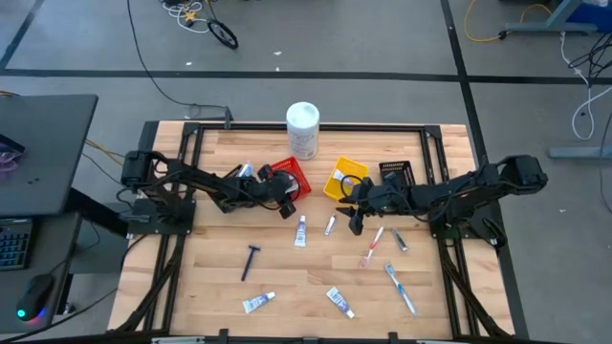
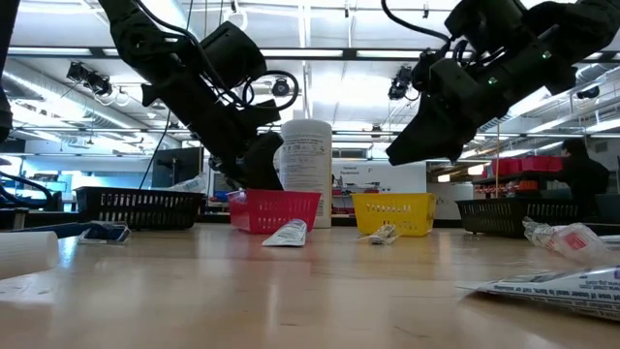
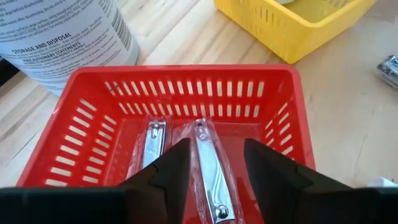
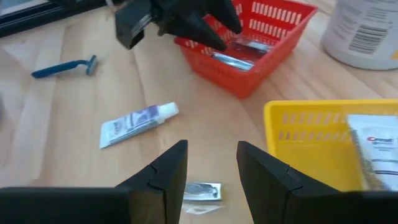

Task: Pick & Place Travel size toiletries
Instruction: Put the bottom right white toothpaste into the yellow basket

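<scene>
High view: left end effector [image 1: 285, 194] over red bin [image 1: 293, 177]; right end effector [image 1: 353, 216] above wrapped silvery item [image 1: 330, 225], beside yellow bin [image 1: 342, 178]. Scattered on worktop [image 1: 210, 258]: blue razor [image 1: 251, 260], toothpaste tubes [image 1: 300, 230] [image 1: 257, 302] [image 1: 338, 301], red/white toothbrush [image 1: 373, 246], blue/white toothbrush [image 1: 401, 289].

Low view: white canister [image 2: 305, 160] behind red bin [image 2: 274, 208]; toothpaste tube [image 2: 286, 234] lying just in front.

Left wrist view: fingers [image 3: 166, 180] spread, released, straddling silvery clipper [image 3: 210, 177] lying in red bin [image 3: 283, 124]; second clipper [image 3: 153, 142] alongside.

Right wrist view: fingers [image 4: 163, 177] apart, holding nothing; wrapped silvery item [image 4: 201, 191] on worktop between them; soft white packet in yellow bin [image 4: 298, 146].
</scene>
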